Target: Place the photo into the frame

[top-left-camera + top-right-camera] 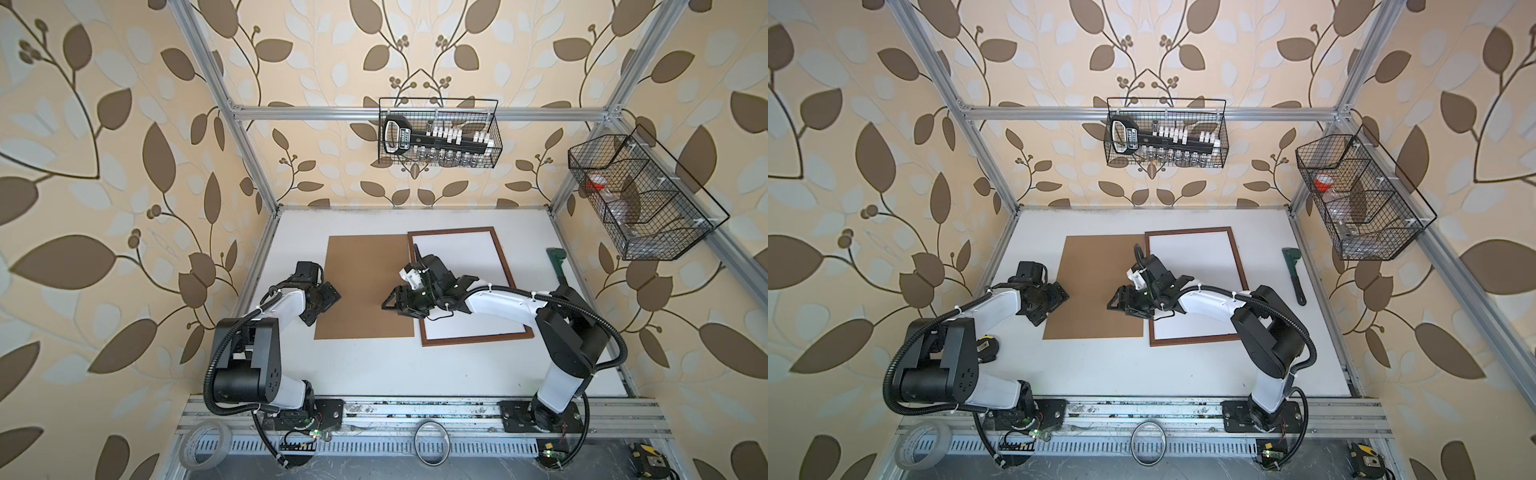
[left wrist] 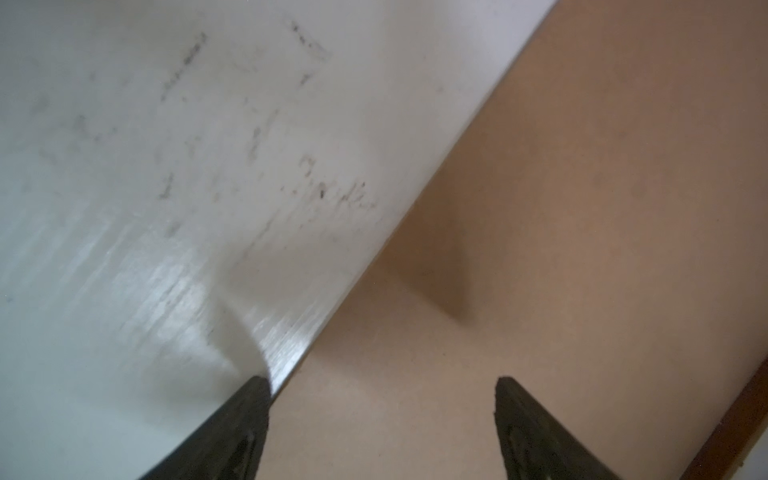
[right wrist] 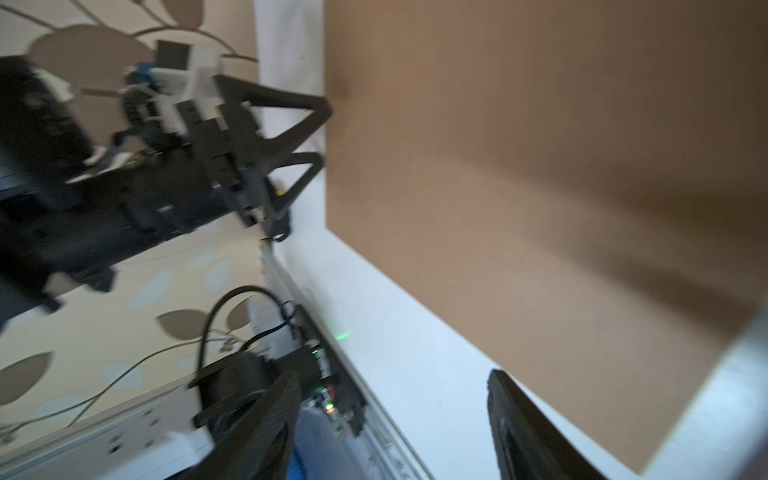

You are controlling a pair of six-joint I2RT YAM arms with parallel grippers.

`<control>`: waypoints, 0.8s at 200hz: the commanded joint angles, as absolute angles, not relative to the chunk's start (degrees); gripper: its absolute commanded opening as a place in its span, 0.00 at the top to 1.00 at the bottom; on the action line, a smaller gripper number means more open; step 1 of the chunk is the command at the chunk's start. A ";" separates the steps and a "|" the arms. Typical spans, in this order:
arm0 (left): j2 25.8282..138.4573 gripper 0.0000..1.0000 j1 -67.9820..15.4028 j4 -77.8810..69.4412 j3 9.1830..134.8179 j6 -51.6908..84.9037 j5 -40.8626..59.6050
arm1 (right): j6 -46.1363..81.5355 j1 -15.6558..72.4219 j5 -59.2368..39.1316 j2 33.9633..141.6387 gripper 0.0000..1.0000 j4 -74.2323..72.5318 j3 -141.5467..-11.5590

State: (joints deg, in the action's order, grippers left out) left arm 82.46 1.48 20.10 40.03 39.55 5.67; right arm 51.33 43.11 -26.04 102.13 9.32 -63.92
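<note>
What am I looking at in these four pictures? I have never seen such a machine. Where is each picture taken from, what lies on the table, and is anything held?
These are two white-and-black robot arms, mounted at the table's near edge. Two pictures look down from two overhead cameras; the other two come from a small camera on each arm's wrist. On the white table lie a plain brown rectangular board, a rectangular frame with a thin reddish-brown wooden border, showing only white inside, and a green pipe wrench. The left hand hangs at the board's left edge, the right hand over its right side. Both hands are open and hold nothing.
</note>
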 commanded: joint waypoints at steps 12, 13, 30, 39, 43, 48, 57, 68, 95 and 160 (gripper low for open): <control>83.13 0.14 1.05 28.34 35.70 42.21 9.75 | 47.46 44.79 -12.06 105.35 0.28 22.84 -66.00; 83.14 0.14 1.01 28.37 35.60 42.20 9.75 | 47.46 44.85 -11.83 105.37 0.28 22.98 -66.00; 82.86 0.15 1.00 28.32 35.10 42.53 9.84 | 47.55 45.59 -7.23 105.47 0.28 24.59 -66.43; 82.83 0.15 0.95 28.26 34.77 42.79 10.12 | 47.33 45.92 -5.07 105.54 0.27 25.70 -66.85; 82.87 0.15 0.94 28.40 34.68 42.79 10.11 | 47.18 46.04 -4.21 105.67 0.27 26.17 -66.97; 82.81 0.15 0.97 28.41 34.61 42.88 10.02 | 47.15 46.12 -3.59 105.81 0.27 26.54 -66.98; 82.85 0.15 0.90 28.63 34.37 42.85 9.77 | 47.14 46.10 -3.08 106.39 0.27 26.79 -66.69; 80.95 0.15 1.00 28.82 34.37 42.72 9.34 | 47.06 45.80 -2.58 107.31 0.26 26.89 -66.12; 80.63 0.15 0.90 29.29 34.39 42.36 9.12 | 46.90 44.41 -1.54 109.39 0.25 27.25 -64.87; 80.14 0.17 -0.23 26.48 31.42 45.44 13.00 | 51.69 48.85 -10.63 116.18 0.17 24.49 -68.32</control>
State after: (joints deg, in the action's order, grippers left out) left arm 78.37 1.39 20.12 36.38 41.82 7.55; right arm 48.03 46.76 -5.32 110.30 23.14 -70.74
